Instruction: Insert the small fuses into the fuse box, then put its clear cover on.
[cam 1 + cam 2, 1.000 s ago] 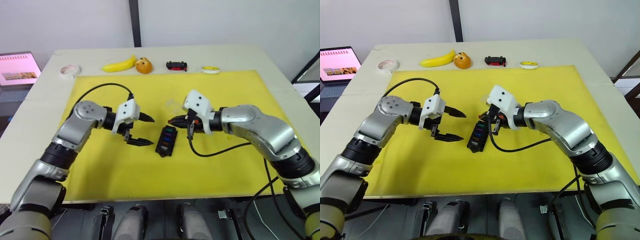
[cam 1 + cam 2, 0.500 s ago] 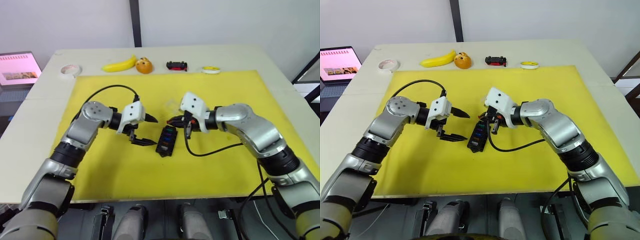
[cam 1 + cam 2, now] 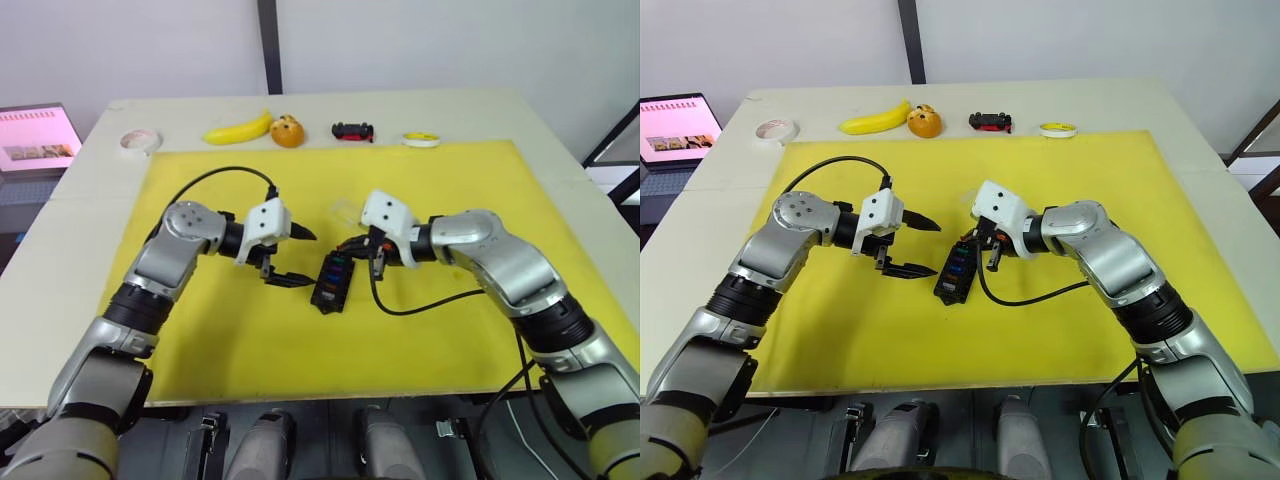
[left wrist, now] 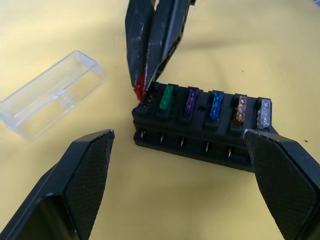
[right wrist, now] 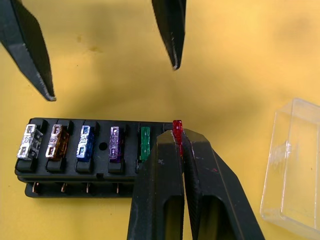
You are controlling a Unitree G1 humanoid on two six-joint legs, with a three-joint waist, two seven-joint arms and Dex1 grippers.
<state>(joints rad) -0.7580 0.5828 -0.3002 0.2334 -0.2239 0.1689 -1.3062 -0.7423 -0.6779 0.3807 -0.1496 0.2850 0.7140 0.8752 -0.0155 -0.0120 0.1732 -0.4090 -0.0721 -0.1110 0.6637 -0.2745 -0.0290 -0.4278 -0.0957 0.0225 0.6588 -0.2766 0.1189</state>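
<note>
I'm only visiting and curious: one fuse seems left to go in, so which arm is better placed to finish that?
The right. Its gripper is shut on the red fuse at the fuse box's last open slot, beside the green fuse. The left gripper hangs open beside the box, holding nothing.

L two-finger black gripper has advanced toward the small black rectangular plastic fuse box, now just beside its near end, fingers spread. R two-finger black gripper, pinching the tiny red square plastic fuse, has dropped to the box's end slot.
</note>
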